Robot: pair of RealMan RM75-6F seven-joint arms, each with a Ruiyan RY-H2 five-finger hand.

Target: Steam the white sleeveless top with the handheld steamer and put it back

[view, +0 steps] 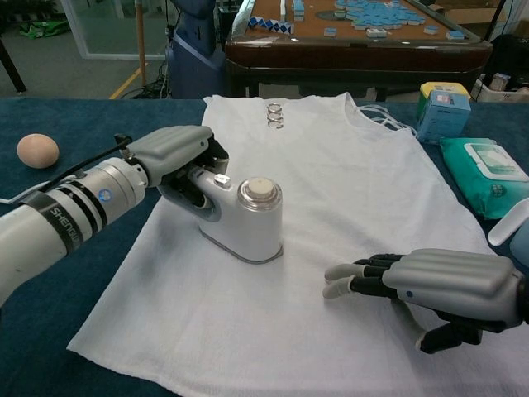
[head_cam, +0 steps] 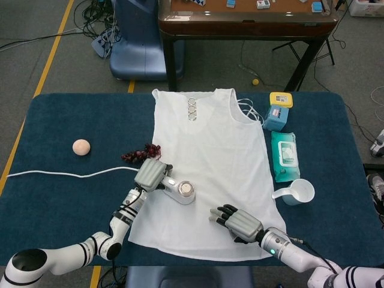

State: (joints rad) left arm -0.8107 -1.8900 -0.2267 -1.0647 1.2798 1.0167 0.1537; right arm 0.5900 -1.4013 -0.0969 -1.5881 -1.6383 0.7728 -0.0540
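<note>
Two robot hands are over a white sleeveless top [head_cam: 207, 162] that lies flat on the blue counter [head_cam: 60, 120]. The left hand [head_cam: 150, 174] is wrapped around the handle of the handheld steamer [head_cam: 180, 191], so it is holding it tight. The steamer stands on the left part of the top, with its round end up. In the chest view the left hand [view: 178, 157] grips the steamer [view: 248, 219] from the left. The right hand [head_cam: 240, 222] is held just over the lower right part of the top, with its fingers stretched out and a little apart, and it holds nothing. A white cord [head_cam: 66, 174] runs across the counter to the left. A peach ball [head_cam: 81, 146] sits well apart on the left. Just beside the top on the right are a pack of wipes [head_cam: 284, 156], a small blue box [head_cam: 277, 114] and a white cup [head_cam: 298, 192].
</note>
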